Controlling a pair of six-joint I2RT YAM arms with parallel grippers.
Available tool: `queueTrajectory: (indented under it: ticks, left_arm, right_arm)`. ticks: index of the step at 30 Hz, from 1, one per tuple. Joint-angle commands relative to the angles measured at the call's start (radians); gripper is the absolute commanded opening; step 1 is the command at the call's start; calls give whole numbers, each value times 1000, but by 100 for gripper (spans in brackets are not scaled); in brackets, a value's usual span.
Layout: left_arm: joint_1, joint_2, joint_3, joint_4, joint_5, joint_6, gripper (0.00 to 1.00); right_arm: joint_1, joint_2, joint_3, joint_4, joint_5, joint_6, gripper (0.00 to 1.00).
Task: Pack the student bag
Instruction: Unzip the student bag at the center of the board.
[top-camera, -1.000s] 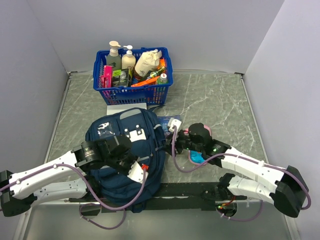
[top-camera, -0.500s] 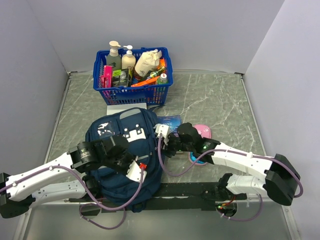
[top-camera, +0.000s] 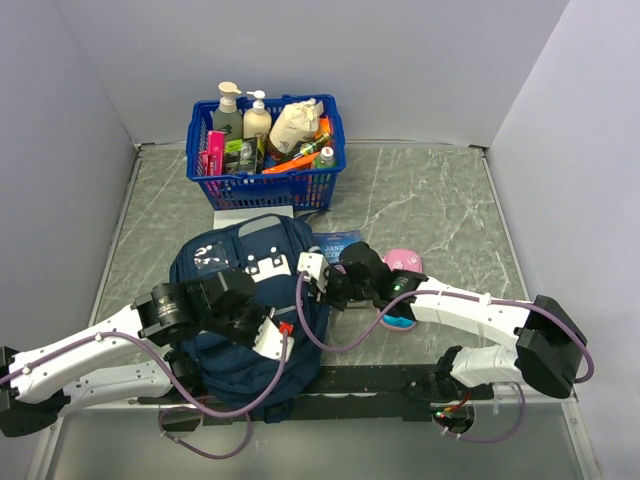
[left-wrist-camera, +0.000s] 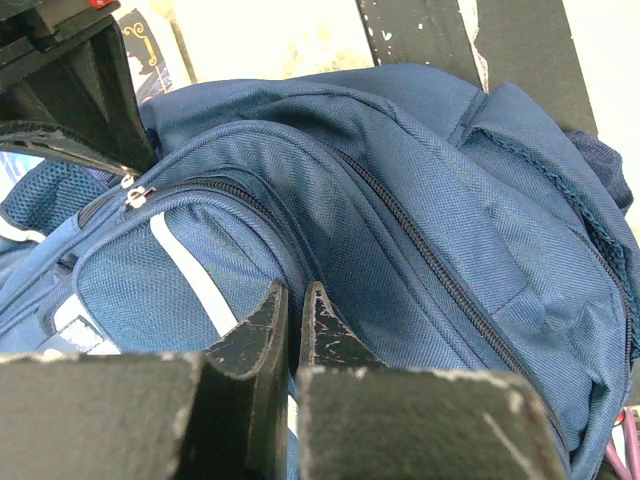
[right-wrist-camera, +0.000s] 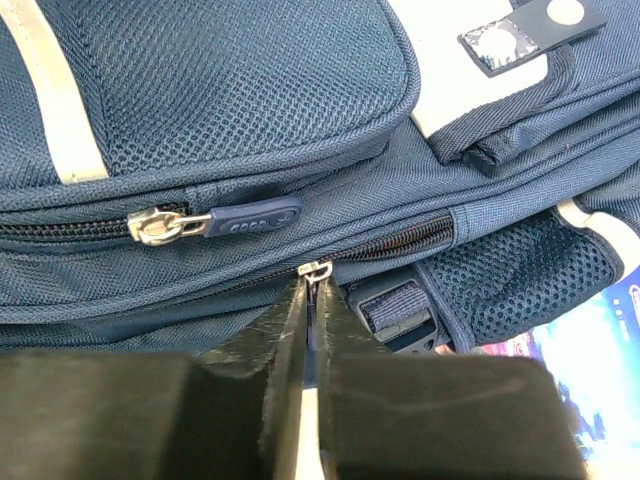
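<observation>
One student bag (top-camera: 240, 243). Left gripper (left-wrist-camera: 296, 300) pressed together; right gripper (right-wrist-camera: 312, 300) pinching one zipper pull (right-wrist-camera: 317, 269). One blue basket (top-camera: 265, 181) behind.

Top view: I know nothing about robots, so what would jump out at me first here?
A big navy student bag sprawls over the near side of the marbled table. The right claw is pinched shut on a small zipper pull on the bag's side. At the table's far edge stands a blue basket crammed with bottles and other small items.
</observation>
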Motion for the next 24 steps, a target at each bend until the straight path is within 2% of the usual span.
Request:
queueTrajectory:
  ticks: [1, 5, 6, 10, 15, 19, 24]
  left_arm:
    - [-5, -47, 48, 64, -28, 8, 1]
    - [-5, -52, 19, 106, -70, -27, 1]
    - [-5, -53, -16, 171, -112, -60, 1]
    - [-1, -44, -59, 248, -154, -172, 1]
    - [25, -14, -85, 301, -186, -218, 1]
    - [81, 19, -81, 376, -215, -267, 1]
    - [92, 132, -4, 403, -205, -358, 1]
  right_arm:
    - [2, -6, 15, -13, 26, -11, 2]
    - [14, -66, -8, -15, 73, 26, 0]
    - [16, -98, -23, -15, 75, 44, 0]
    - [37, -214, -80, -1, 122, 115, 0]
    - [65, -308, -129, 1, 171, 198, 0]
    - [111, -364, -137, -45, 202, 268, 0]
    - [217, -426, -153, -30, 289, 347, 0]
